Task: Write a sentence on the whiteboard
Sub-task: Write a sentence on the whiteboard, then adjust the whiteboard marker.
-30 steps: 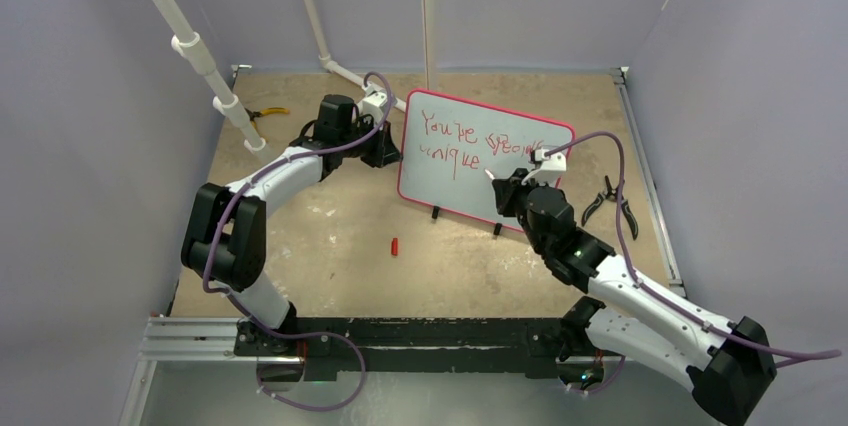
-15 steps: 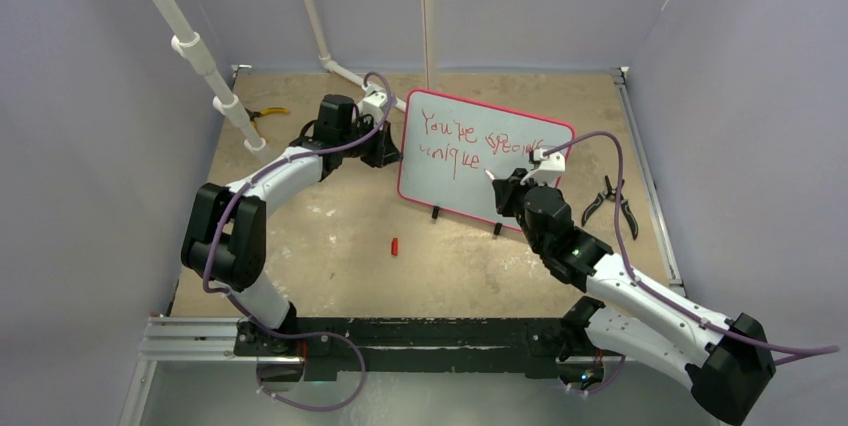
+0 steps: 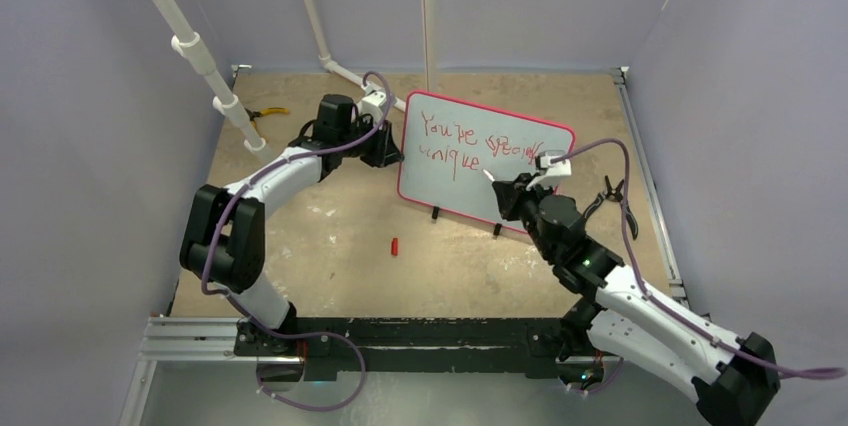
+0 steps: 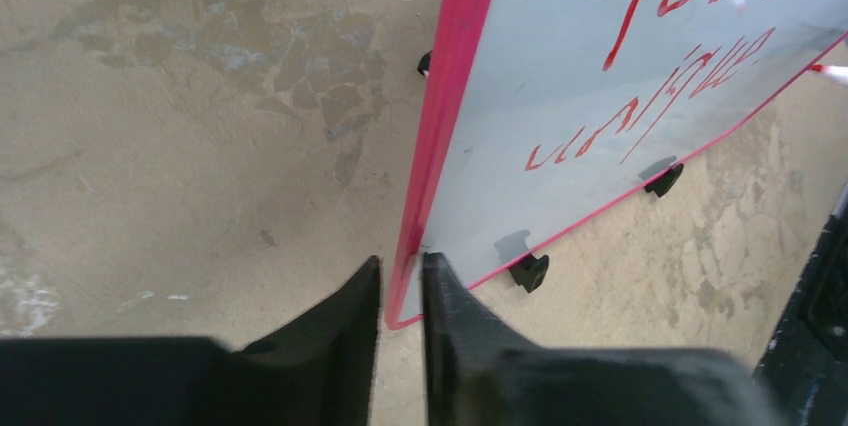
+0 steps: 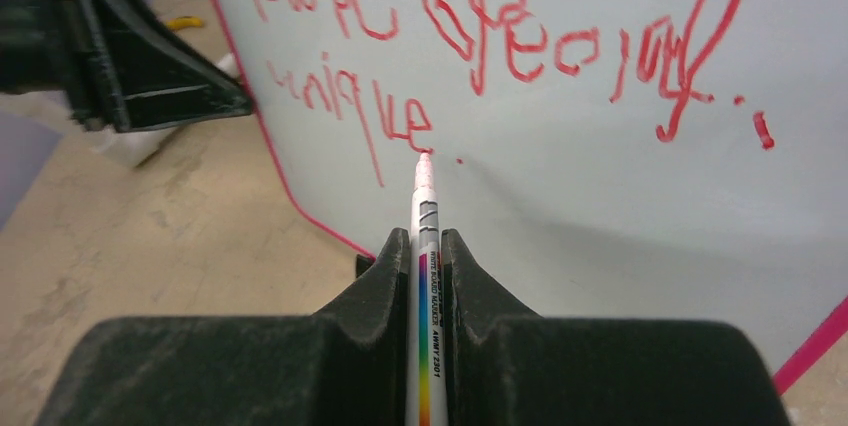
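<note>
Top external view: whiteboard (image 3: pixel 452 188) upright on table (image 3: pixel 330 231), sentence (image 3: pixel 448 127) in two red lines. Board's edge pinched by left claw (image 4: pixel 402 286); right claw (image 5: pixel 428 266) grips marker (image 5: pixel 425 208), tip just past last word. Writing seems nearly done.

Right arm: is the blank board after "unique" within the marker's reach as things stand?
Probably yes. The right gripper holds the marker with its tip just beside the last letter of the sentence, and the whiteboard beyond is bare, nothing between.
</note>
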